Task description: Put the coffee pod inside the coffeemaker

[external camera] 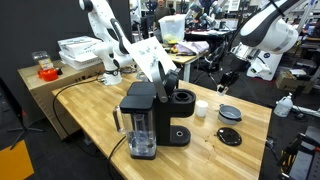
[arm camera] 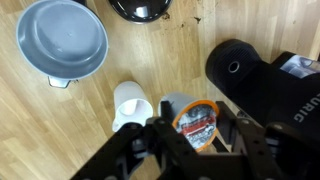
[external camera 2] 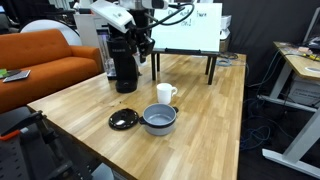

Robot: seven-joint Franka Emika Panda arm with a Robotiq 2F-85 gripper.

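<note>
My gripper (arm camera: 196,128) is shut on the coffee pod (arm camera: 197,118), a small whitish capsule with an orange rim and a printed foil lid. The pod hangs above the wooden table, a short way from the black coffeemaker (arm camera: 262,82), whose round-topped cylinder lies to the right in the wrist view. In the first exterior view the gripper (external camera: 224,87) (external camera 2: 146,50) hovers well to the right of the coffeemaker (external camera: 150,115) (external camera 2: 124,65), level with its top. The pod itself shows as a small whitish thing at the fingertips in the exterior views.
A white cup (arm camera: 131,102) (external camera: 201,108) (external camera 2: 165,94) stands on the table close below the gripper. A grey bowl (arm camera: 62,40) (external camera 2: 159,120) and a flat black disc (arm camera: 140,8) (external camera 2: 124,119) lie further along the table. A second robot arm (external camera: 265,40) stands behind the table.
</note>
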